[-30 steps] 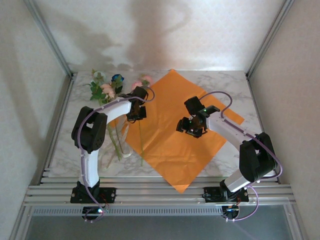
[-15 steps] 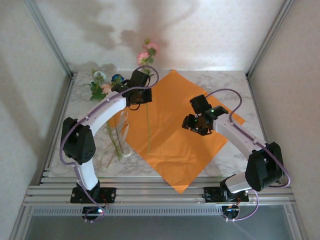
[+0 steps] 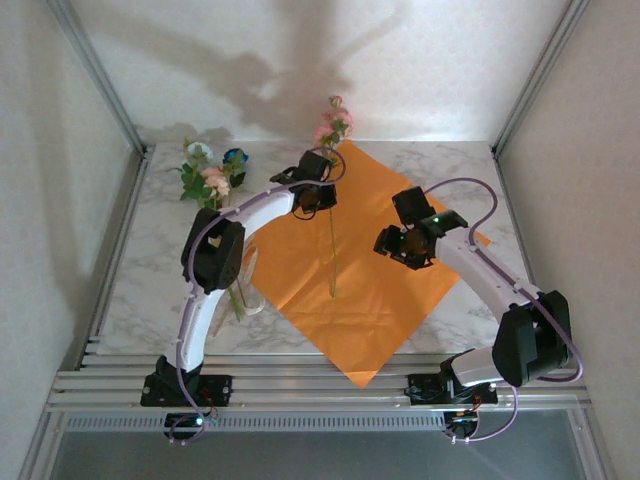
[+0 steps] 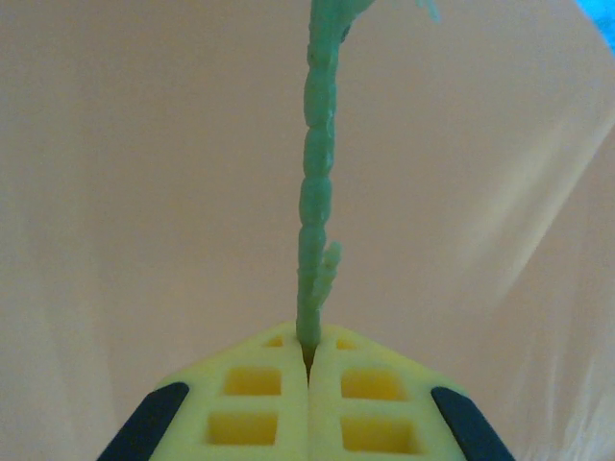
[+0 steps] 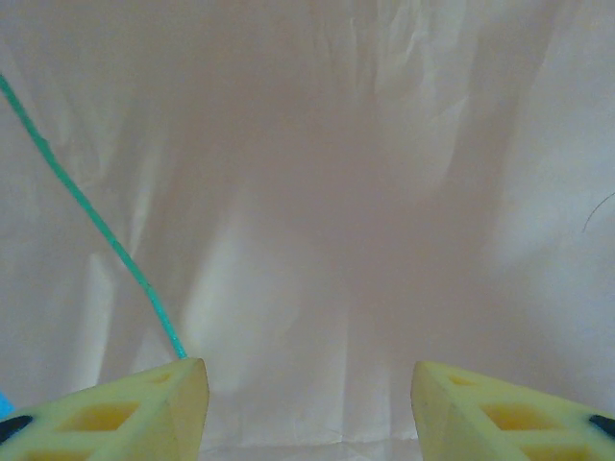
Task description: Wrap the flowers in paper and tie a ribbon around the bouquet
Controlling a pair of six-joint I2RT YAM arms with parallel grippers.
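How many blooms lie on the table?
3: a white bloom, a blue bloom and a pink bloom, clustered far left, off the paper; leaves may hide others.

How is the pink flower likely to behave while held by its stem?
Probably light: the left gripper pinches only its thin stem. Likely stiff: the stem runs straight beyond the grip. Its blooms may make it swing.

You count two arms, the left arm [image 3: 215, 250] and the right arm [image 3: 480, 275], with two grippers, the left gripper [image 3: 318, 200] and the right gripper [image 3: 400, 245]. There is one orange paper [image 3: 380, 290] and one pale ribbon [image 3: 252, 298]. Flowers: one single stem [image 3: 332, 245]; three blooms in the other group, namely one white bloom [image 3: 198, 150], one blue bloom [image 3: 235, 156] and one pink bloom [image 3: 214, 180]. Their stems overlap too closely to count.
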